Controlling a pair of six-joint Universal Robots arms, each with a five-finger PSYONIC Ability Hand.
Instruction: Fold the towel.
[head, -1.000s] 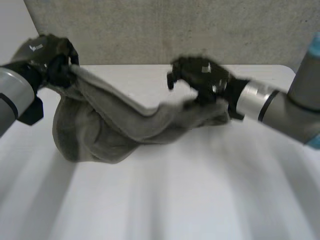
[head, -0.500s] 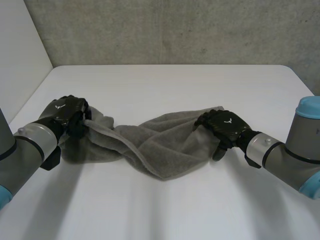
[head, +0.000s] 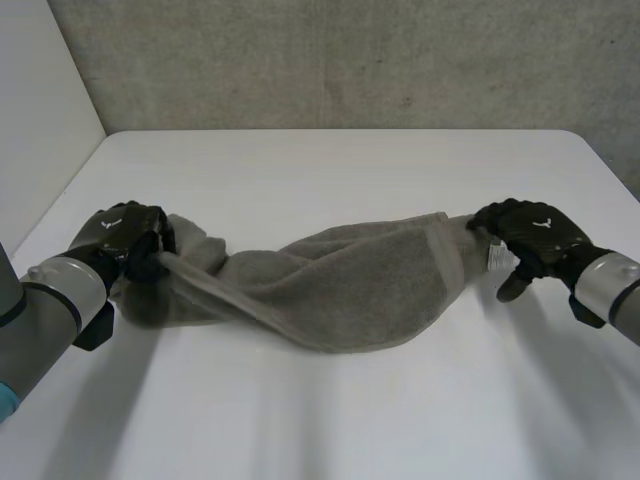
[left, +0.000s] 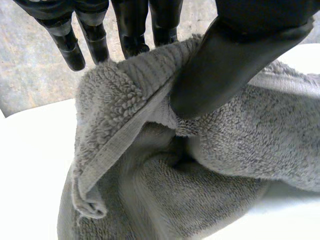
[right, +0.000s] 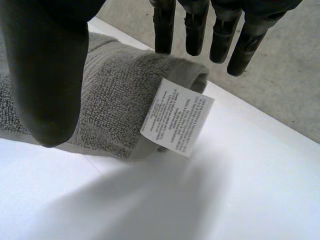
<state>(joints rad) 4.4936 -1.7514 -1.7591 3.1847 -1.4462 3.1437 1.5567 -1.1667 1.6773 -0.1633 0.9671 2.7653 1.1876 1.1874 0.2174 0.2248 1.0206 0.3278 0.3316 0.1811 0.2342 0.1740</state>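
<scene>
A grey towel lies bunched in a long band across the white table. My left hand is at the towel's left end, fingers curled. In the left wrist view its thumb presses the towel, whose hemmed edge rises between thumb and fingers. My right hand is at the towel's right end. In the right wrist view its straight fingers hover over the towel corner carrying a white label, holding nothing.
A grey concrete wall runs behind the table's far edge. Bare white tabletop lies in front of and behind the towel.
The towel, lifted a second ago, has come down onto the table and been drawn out sideways. My right hand opened, let go and moved right to the corner. My left hand moved down.
</scene>
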